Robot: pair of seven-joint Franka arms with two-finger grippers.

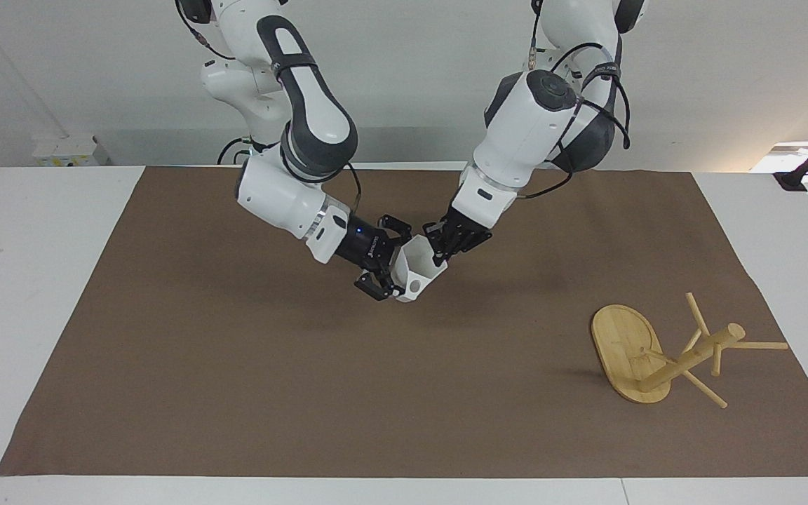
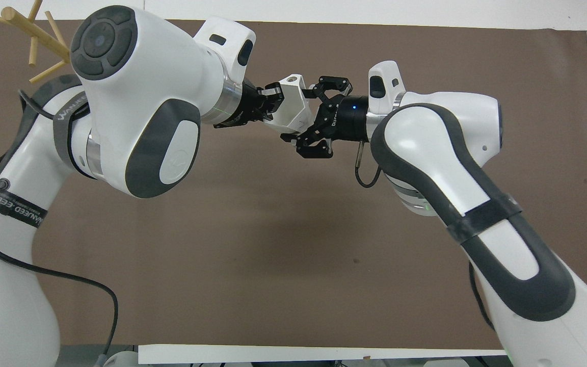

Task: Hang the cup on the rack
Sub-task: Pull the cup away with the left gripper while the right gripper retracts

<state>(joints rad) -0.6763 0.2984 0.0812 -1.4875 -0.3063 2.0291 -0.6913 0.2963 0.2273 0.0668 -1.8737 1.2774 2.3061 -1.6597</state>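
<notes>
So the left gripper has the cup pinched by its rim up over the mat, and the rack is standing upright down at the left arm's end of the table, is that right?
Yes. The rack is standing upright, its post rising from its oval base, which lies flat on the mat, as the facing view shows. The rest holds: the left gripper pinches the cup by its rim.

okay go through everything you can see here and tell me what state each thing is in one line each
cup: held up in the air over the brown mat, tilted, mouth toward the left arm.
left gripper: shut on the cup's rim.
right gripper: open around the cup's base.
rack: standing upright on the mat at the left arm's end, base flat, no cup on it.
brown mat: flat on the table.
</notes>
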